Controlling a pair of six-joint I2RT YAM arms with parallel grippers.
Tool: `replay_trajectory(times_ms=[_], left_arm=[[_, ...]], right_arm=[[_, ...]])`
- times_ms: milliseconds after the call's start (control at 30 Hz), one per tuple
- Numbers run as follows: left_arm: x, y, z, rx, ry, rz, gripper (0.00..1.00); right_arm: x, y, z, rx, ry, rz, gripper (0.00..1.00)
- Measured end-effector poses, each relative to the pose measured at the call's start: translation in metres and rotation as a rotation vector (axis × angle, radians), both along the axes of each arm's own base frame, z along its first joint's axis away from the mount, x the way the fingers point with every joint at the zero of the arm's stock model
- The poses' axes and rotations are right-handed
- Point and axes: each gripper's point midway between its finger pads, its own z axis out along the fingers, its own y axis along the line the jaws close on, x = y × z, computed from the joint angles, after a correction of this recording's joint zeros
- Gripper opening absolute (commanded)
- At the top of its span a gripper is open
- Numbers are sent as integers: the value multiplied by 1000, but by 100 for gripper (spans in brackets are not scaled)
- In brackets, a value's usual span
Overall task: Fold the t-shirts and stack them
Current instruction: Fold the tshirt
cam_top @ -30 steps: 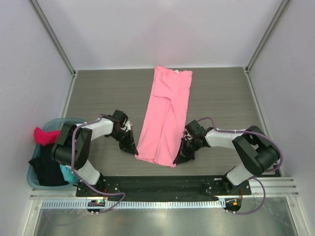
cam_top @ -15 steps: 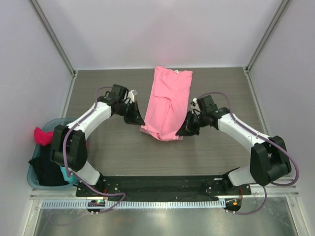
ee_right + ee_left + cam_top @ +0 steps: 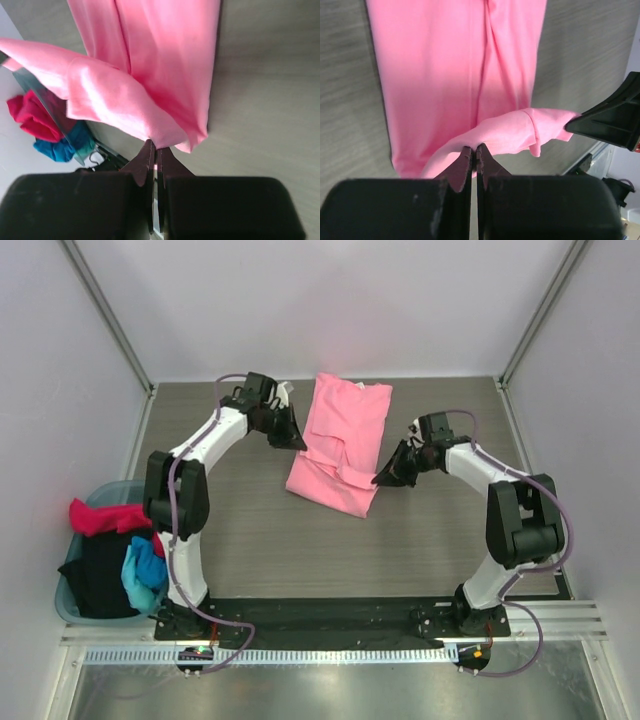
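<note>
Folding in progress: the table (image 3: pixel 220 530) carries the light pink t-shirt (image 3: pixel 345 420) lengthwise at the middle of its far edge, near hem doubled back over the body; the teal basket (image 3: pixel 62 595) by the near left corner holds the other t-shirts (image 3: pixel 105 575), apparently awaiting their turn; the left gripper (image 3: pixel 473 152) and right gripper (image 3: pixel 154 145) each pinch a raised hem corner tight, likely to lay the fold square.
</note>
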Motion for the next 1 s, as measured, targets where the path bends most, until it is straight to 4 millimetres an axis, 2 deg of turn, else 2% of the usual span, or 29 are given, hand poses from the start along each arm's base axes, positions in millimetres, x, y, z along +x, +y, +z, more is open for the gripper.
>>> replay_trajectory(times_ms=[200,367,667,833,900,967,1000], left_arm=[[28,-2,-32,26,27,7,0],[47,0,-43,36,20,24,0],[81,-1,-42,28,-35,48,0],[90,-3,-52,28,-40,50,0],[92,-2,-56,37,-39,56,14],[94,1,-59,52,-40,70,19],[95,3,-60,61,-44,79,29]], right_arm=[[48,-7,-13,11,-37,-42,2],[79,-2,-18,25,-67,-38,1],[107,4,-24,34,-87,-32,1],[119,5,-28,31,-101,-26,2],[123,4,-30,26,-109,-24,11],[127,2,-31,16,-122,-23,17],[130,1,-31,11,-134,-23,33]])
